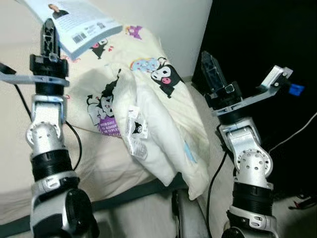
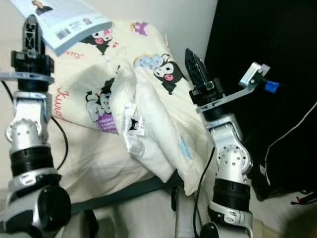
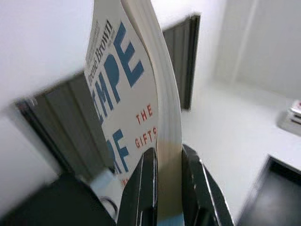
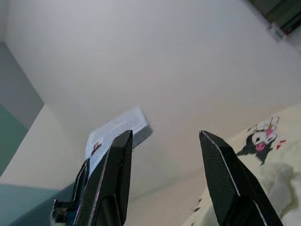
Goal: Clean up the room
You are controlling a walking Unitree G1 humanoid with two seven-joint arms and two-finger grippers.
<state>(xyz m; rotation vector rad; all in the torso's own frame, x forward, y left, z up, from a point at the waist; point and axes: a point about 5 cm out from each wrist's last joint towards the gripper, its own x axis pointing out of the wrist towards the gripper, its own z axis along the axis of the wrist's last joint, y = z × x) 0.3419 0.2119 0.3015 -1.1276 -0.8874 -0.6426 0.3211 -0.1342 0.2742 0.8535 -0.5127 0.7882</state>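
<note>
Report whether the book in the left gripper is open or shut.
Shut. The book shows its pages pressed together as one block, pinched between the left gripper's fingers, held above the bed.

glossy paper book [image 1: 74, 22]; soft printed cloth blanket [image 1: 163, 99].

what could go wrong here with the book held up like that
1. The left gripper pinches the book only at one edge, so the heavy overhanging part could twist or slip out, likely dropping onto the cartoon-print blanket.
2. The pages curve under their own weight, so a quick swing might bend them.
3. The right gripper is open and holds nothing, so it gives the book no support.
</note>
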